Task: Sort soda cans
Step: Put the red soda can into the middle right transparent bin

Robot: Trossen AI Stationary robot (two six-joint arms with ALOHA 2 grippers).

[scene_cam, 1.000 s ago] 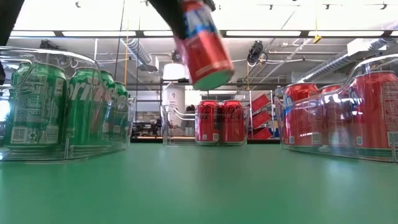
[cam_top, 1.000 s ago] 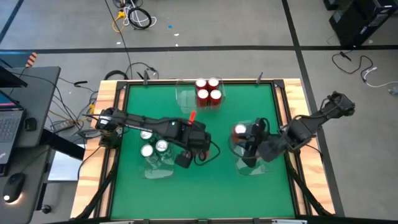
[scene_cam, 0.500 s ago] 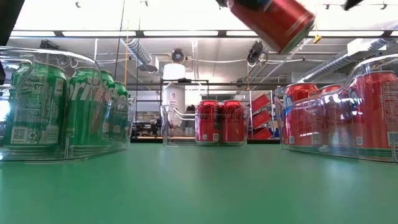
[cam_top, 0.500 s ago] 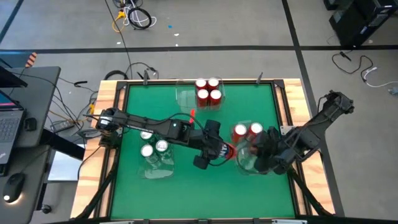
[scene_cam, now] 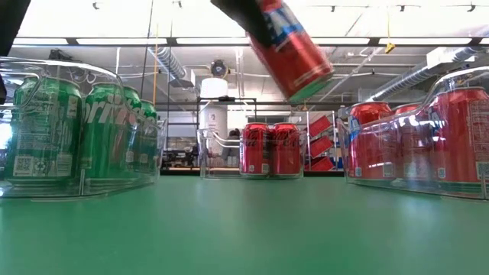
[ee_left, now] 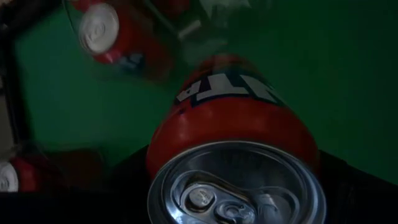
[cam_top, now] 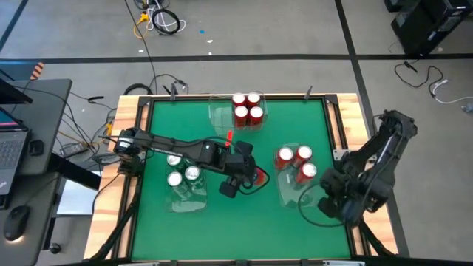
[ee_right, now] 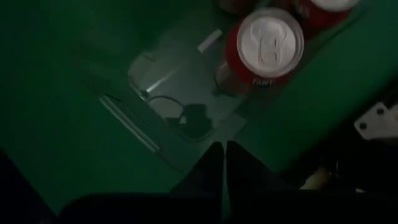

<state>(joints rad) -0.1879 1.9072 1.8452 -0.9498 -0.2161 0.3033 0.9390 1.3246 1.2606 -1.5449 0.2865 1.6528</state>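
Above the green table (cam_top: 236, 214), our left gripper (cam_top: 250, 177) is clamped on a red can (scene_cam: 290, 50), carrying it tilted and clear of the surface, between the left tray (cam_top: 185, 199) and the right tray (cam_top: 292, 193). In the left wrist view the can's silver top fills the frame between the fingers.

We count three green cans (cam_top: 181, 170) from above in the left tray, though the arm may hide a fourth. Three red cans (cam_top: 295, 162) stand in the right tray, whose near half is bare. Four more red cans (cam_top: 247, 107) stand in the far tray (cam_top: 222, 114) at the table's back edge.

By our judgement, the sorting is nearly done: the green side and the four at the back look settled, and only the carried can remains to be placed.

Our right gripper (ee_right: 225, 163) hangs over the right tray's near end, fingers pressed together and holding nothing.
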